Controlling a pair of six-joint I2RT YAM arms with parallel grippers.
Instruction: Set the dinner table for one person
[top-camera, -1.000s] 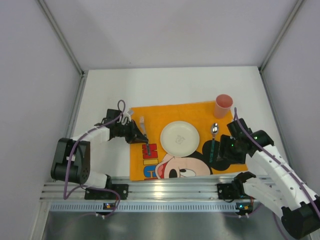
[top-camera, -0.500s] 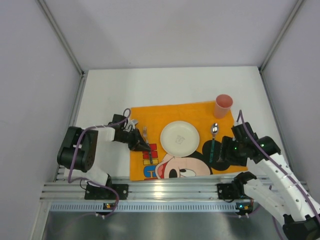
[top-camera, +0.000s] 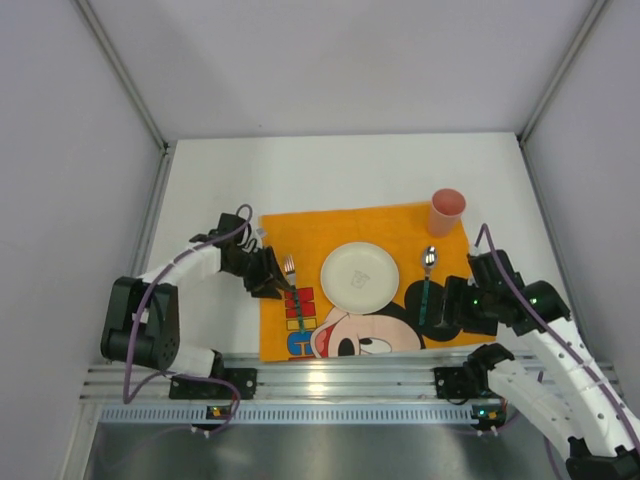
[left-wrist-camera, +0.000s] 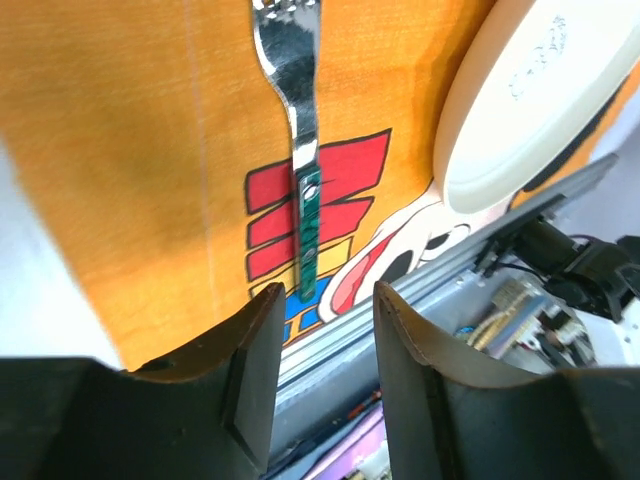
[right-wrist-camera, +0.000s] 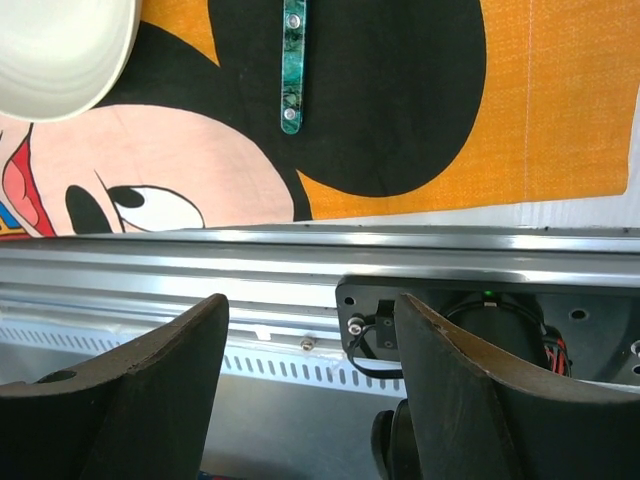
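Note:
The white dinner table (top-camera: 330, 170) carries an orange Mickey Mouse cloth (top-camera: 300, 228). On the cloth lie a white plate (top-camera: 359, 275) in the middle, a green-handled fork (top-camera: 292, 288) to its left, a green-handled spoon (top-camera: 427, 280) to its right and a pink cup (top-camera: 447, 211) at the far right corner. My left gripper (top-camera: 272, 278) is open and empty, just left of the fork. In the left wrist view the fork (left-wrist-camera: 305, 150) lies flat beyond the gripper (left-wrist-camera: 325, 300). My right gripper (top-camera: 447, 310) is open and empty, near the spoon handle (right-wrist-camera: 292, 60).
The metal rail (right-wrist-camera: 300, 260) of the near table edge runs just below the cloth, with the arm bases on it. Grey walls enclose the table on three sides. The plate edge (left-wrist-camera: 530, 100) sits close to the right of the fork.
The fork has shifted toward the near edge and now lies free. My left gripper has opened just to its left. My right gripper has pulled back slightly toward the near rail.

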